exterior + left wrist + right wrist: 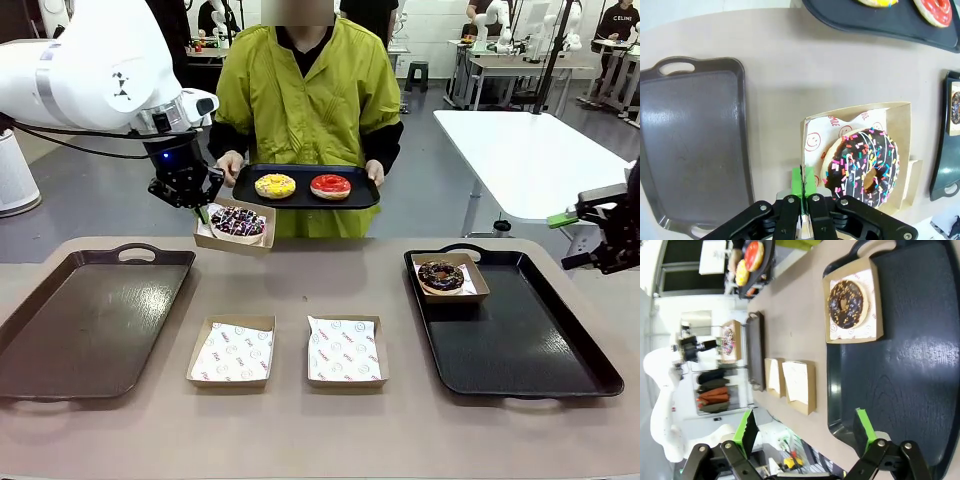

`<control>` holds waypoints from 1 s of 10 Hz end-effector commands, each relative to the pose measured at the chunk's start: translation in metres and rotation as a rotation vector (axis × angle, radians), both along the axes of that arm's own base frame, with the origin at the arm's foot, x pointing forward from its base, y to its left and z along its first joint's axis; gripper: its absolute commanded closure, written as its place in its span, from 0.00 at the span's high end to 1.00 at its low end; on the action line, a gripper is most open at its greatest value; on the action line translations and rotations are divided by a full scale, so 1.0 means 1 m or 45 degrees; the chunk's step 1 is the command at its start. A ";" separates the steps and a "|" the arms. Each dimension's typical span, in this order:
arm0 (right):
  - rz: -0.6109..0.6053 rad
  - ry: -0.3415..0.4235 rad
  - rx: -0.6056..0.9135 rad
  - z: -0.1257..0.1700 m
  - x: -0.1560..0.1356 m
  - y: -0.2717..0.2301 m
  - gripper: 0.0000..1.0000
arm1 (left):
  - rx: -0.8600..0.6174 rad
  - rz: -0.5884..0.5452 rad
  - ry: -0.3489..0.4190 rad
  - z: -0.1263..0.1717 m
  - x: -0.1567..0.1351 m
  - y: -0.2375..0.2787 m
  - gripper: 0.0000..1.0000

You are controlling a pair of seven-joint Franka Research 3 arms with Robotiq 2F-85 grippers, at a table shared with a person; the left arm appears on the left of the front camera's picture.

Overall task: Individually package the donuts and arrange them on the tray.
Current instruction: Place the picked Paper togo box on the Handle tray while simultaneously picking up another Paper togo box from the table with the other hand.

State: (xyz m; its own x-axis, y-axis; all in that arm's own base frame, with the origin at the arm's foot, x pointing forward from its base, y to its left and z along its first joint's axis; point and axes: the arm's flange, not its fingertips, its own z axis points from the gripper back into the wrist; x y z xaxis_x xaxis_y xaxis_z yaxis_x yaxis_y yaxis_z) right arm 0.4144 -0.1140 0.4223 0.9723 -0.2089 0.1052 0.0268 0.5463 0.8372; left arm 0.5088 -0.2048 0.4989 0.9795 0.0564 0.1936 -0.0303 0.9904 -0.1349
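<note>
The left pincer [803, 182] pinches the wall of a paper-lined brown cardboard box [905, 140] carrying the dark ring donut with multicoloured sprinkles [862, 165], held above the beige surface [790, 60]. The right pincer [805, 429] is spread wide over a black plastic tray [920, 365], where the chocolate-brown ring donut [846, 303] sits boxed.
</note>
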 end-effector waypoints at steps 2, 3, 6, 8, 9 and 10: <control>0.076 0.026 -0.335 0.044 0.011 0.077 1.00 | -0.051 -0.032 0.055 0.029 -0.031 0.066 0.01; 0.090 0.009 -0.415 0.057 0.013 0.104 1.00 | -0.058 -0.017 0.055 0.033 -0.039 0.090 0.01; 0.109 -0.003 -0.636 0.059 0.016 0.186 1.00 | 0.015 0.008 0.057 0.019 -0.044 0.150 0.01; 0.091 0.009 -0.708 0.040 0.024 0.221 1.00 | 0.068 -0.025 0.073 0.004 -0.039 0.171 0.01; 0.079 0.010 -0.744 0.028 0.028 0.233 1.00 | 0.083 -0.034 0.076 -0.002 -0.034 0.180 0.01; 0.077 0.008 -0.741 0.023 0.030 0.237 1.00 | 0.085 -0.050 0.065 -0.006 -0.031 0.184 0.01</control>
